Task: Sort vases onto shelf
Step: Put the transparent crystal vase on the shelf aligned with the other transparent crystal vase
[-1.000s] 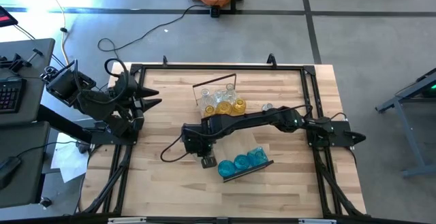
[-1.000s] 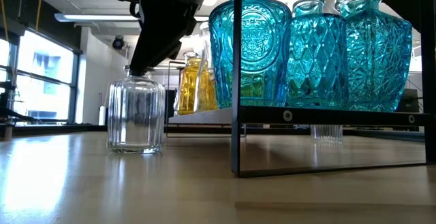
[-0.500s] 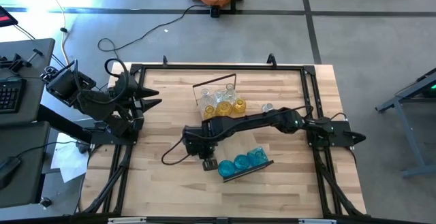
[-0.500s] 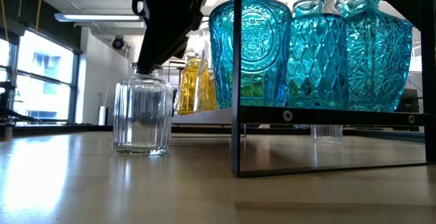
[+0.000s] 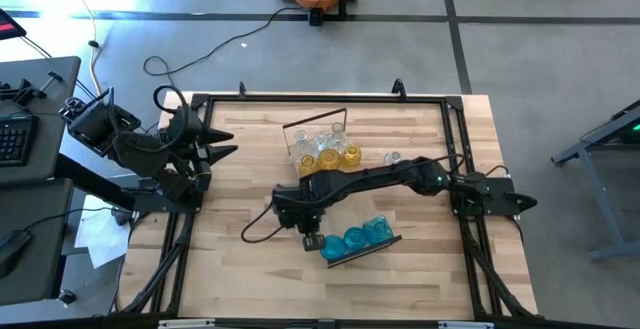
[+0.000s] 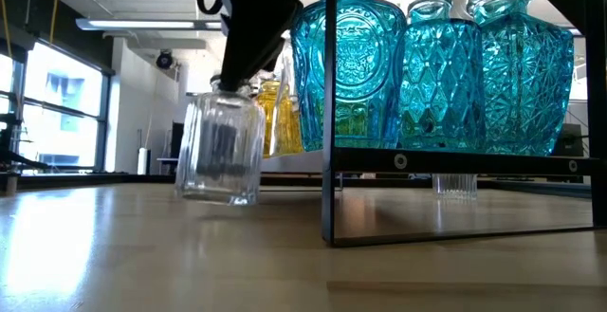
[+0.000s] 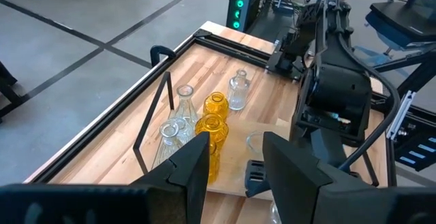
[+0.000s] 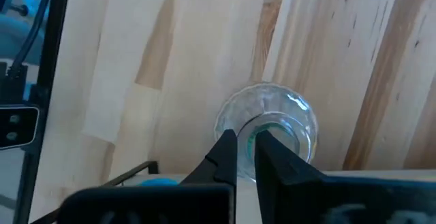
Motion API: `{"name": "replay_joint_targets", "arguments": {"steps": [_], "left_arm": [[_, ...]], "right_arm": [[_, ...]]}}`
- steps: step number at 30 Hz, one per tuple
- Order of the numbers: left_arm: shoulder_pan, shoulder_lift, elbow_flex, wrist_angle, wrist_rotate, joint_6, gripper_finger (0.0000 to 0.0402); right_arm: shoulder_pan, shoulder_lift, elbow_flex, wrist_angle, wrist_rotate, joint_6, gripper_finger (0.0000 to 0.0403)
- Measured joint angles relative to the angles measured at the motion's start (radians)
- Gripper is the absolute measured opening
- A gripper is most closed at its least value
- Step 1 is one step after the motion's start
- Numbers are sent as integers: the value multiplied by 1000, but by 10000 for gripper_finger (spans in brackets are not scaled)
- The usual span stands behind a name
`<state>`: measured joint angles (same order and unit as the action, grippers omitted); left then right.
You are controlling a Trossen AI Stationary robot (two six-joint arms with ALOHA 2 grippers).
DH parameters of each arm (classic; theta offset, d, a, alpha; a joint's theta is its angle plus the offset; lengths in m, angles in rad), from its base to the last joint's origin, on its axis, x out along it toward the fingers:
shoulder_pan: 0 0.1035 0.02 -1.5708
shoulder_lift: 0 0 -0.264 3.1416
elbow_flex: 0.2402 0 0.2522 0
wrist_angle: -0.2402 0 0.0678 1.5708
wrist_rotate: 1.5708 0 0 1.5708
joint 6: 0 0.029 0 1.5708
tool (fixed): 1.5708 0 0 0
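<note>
My right gripper (image 5: 308,237) is shut on a clear glass vase (image 6: 220,146), just left of the shelf (image 6: 455,160) near the table's middle front. Three blue vases (image 6: 436,75) stand on that shelf's plank. Farther back, amber vases (image 5: 340,156) and clear ones stand together inside a dark wire frame (image 5: 318,127). My left gripper (image 5: 228,141) waits open and raised at the table's left edge, nothing between its fingers (image 7: 191,169). My right gripper pinches the rim of the clear vase's mouth (image 8: 253,130), one finger inside the mouth and one outside. The fingers (image 8: 225,152) come from above, slanting down. The vase hangs below them, tilted, its base (image 6: 216,196) just off the table.
A lone clear vase (image 5: 392,157) stands on the table right of the amber group. A black cable (image 5: 255,231) loops beside my right arm. Dark frame rails (image 5: 180,249) run along the table's edges. Bare wood lies at the near left.
My right gripper has risen and shifted toward the shelf with the blue vases. The clear vase, which stood upright on the table, has slid that way, then come up off the wood and tipped.
</note>
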<state>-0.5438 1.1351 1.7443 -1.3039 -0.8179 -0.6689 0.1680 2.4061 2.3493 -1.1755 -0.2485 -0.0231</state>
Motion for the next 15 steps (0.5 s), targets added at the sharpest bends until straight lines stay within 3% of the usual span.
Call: {"name": "replay_joint_targets", "arguments": {"steps": [15], "left_arm": [[0,0,0,26,-2,25,127]], "right_arm": [[18,-66,4,53,-59,15,1]]}}
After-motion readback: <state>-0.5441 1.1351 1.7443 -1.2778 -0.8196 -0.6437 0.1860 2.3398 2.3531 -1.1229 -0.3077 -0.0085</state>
